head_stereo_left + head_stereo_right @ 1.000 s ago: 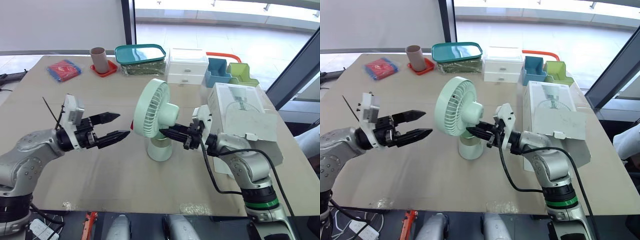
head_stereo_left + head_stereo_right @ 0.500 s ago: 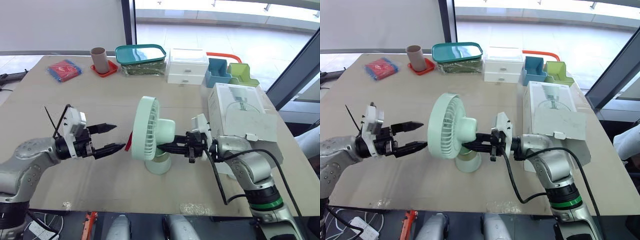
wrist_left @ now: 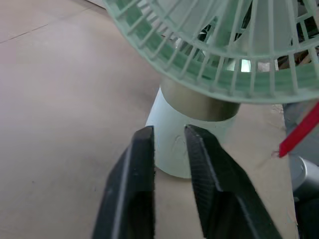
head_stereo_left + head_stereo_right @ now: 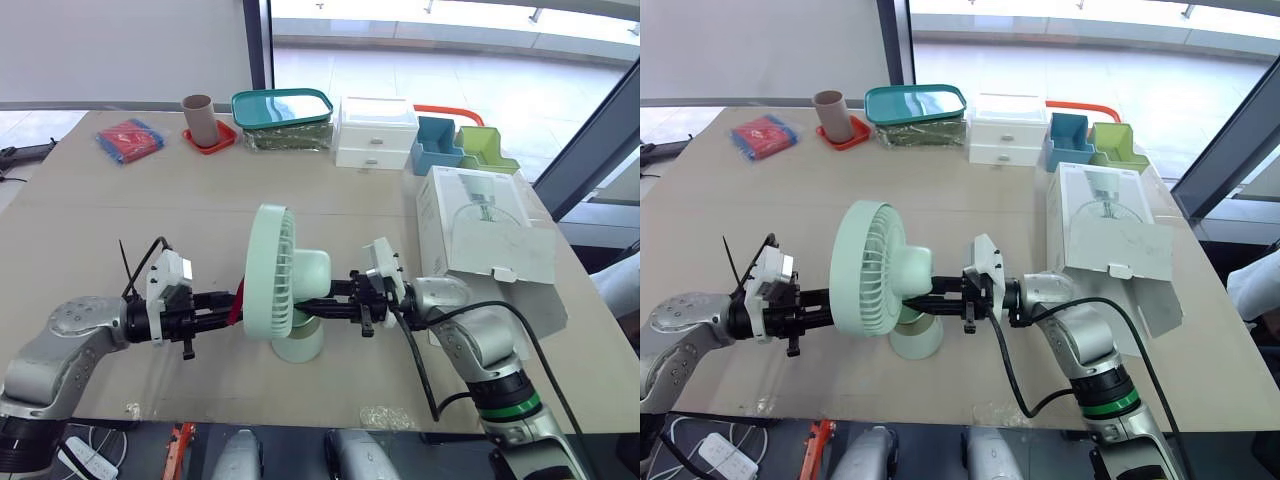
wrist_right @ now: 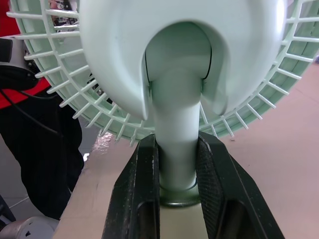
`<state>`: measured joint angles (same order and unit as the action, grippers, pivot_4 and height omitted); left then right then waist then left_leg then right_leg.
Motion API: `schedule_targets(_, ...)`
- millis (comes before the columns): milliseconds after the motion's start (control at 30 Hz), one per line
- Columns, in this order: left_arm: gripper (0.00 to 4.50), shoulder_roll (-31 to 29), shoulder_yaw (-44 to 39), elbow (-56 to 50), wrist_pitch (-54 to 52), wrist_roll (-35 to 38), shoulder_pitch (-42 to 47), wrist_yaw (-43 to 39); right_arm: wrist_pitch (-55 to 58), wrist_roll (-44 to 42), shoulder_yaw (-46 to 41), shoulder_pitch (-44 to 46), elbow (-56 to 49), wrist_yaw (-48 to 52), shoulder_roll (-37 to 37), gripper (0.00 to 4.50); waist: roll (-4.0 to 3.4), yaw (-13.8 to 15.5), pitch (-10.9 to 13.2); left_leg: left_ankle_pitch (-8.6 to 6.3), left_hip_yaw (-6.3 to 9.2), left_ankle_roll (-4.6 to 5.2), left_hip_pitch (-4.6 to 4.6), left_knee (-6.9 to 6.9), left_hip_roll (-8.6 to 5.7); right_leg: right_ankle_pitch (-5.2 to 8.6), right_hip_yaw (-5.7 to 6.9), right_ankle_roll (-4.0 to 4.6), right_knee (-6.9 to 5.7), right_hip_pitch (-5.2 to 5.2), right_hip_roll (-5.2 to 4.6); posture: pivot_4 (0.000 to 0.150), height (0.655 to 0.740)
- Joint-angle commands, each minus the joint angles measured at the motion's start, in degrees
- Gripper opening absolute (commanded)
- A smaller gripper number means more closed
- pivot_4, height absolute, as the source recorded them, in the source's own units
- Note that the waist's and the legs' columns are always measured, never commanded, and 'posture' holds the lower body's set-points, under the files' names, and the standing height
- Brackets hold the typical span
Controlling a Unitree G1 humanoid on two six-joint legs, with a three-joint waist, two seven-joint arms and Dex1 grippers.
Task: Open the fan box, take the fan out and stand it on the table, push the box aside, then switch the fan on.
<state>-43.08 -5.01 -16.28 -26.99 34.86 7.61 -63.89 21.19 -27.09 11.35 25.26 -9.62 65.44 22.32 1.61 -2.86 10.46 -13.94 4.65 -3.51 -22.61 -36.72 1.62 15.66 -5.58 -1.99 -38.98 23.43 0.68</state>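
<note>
Steadying the fan (image 4: 285, 290) near the middle of the worktop's (image 4: 150, 210) front edge, the right gripper (image 5: 177, 179) has its jaws clamped on the neck (image 5: 177, 124). The left gripper (image 3: 168, 132), jaws almost together and empty, points at the base (image 3: 169, 117), likely to press the switch. The box (image 4: 485, 235) sits apart by the right edge.

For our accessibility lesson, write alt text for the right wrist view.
The right end effector grips the neck of a pale green plastic fan, one black finger on each side, below the round grille, with a beige tabletop beneath.
</note>
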Motion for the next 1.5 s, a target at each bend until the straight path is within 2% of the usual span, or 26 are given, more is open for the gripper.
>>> schedule_targets(33,0.07,0.60,1.65,0.14,3.14,-2.21,-0.36,-0.69,-2.48,-0.44,-0.40,1.29,-1.19,-0.07,-0.90,0.46,0.00,0.00,0.00,0.00,0.00,0.00,0.00,0.00,0.00,0.00,0.00,0.00,0.00,0.00,0.00,0.150,0.7400)
schedule_targets(767,0.07,5.14,6.20,3.67,6.23,-7.32,0.27,1.53,-4.76,2.73,1.05,0.85,-0.05,-1.25,-0.78,0.46,0.01,-0.06,-0.01,0.01,0.00,-0.02,0.11,-0.02,0.02,-0.04,0.02,0.06,-0.08,-0.07,0.02,0.150,0.7400)
schedule_targets(1500,0.07,7.68,8.07,3.04,6.07,-8.01,0.23,2.23,-3.91,2.12,1.23,0.82,-1.01,-1.40,-0.04,0.46,0.01,0.09,-0.01,0.02,0.01,-0.03,0.11,-0.05,-0.01,-0.04,0.02,0.06,-0.08,-0.11,0.00,0.150,0.7400)
